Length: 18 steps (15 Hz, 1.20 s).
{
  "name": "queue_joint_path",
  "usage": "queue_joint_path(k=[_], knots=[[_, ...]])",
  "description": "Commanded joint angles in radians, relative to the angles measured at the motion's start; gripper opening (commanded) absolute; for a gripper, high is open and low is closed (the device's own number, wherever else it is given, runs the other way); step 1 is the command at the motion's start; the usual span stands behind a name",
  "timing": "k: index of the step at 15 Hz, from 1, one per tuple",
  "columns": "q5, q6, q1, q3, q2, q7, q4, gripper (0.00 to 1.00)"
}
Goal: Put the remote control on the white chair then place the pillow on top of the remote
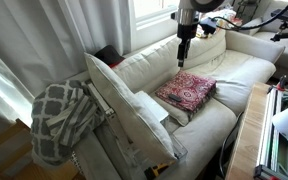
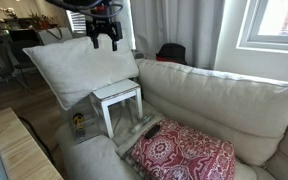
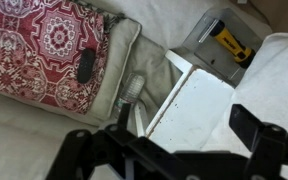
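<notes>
The black remote control lies on the edge of the red patterned cushion on the sofa; it also shows in an exterior view. The large cream-white pillow stands on edge just past a small white stool, and it shows edge-on in an exterior view. The white chair is that small stool; its white seat and legs show plainly. My gripper is open and empty, high above the stool and the pillow's edge, as both exterior views show.
The long cream sofa holds the red cushion. A grey-and-white patterned blanket hangs beyond the pillow. A yellow tool lies in a clear box by the stool. A clear bottle-like thing lies on the sofa seat.
</notes>
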<state>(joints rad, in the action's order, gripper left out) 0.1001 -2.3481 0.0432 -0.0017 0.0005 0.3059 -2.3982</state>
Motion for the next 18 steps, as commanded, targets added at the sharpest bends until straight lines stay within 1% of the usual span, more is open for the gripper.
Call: queue_joint_path(k=[1,2,3,4,5,7,12,13,15,16,18], knots=[[0.070,-0.044,-0.017,0.018,0.212,0.117,0.077,1.00],[0.071,-0.034,-0.028,0.025,0.262,0.126,0.094,1.00],[0.099,-0.007,-0.041,0.040,0.304,0.151,0.115,1.00],[0.048,-0.030,-0.035,0.036,0.207,0.092,0.055,1.00],[0.058,-0.030,-0.043,0.045,0.251,0.107,0.071,1.00],[0.062,-0.030,-0.050,0.053,0.300,0.115,0.098,1.00],[0.063,-0.028,-0.053,0.056,0.307,0.117,0.113,1.00],[0.052,-0.019,-0.052,0.043,0.349,0.076,0.142,1.00],[0.011,-0.059,-0.055,0.004,0.436,-0.025,0.187,1.00],[0.017,-0.056,-0.072,0.004,0.477,-0.019,0.209,1.00],[-0.002,-0.096,-0.093,-0.009,0.558,-0.027,0.245,1.00]])
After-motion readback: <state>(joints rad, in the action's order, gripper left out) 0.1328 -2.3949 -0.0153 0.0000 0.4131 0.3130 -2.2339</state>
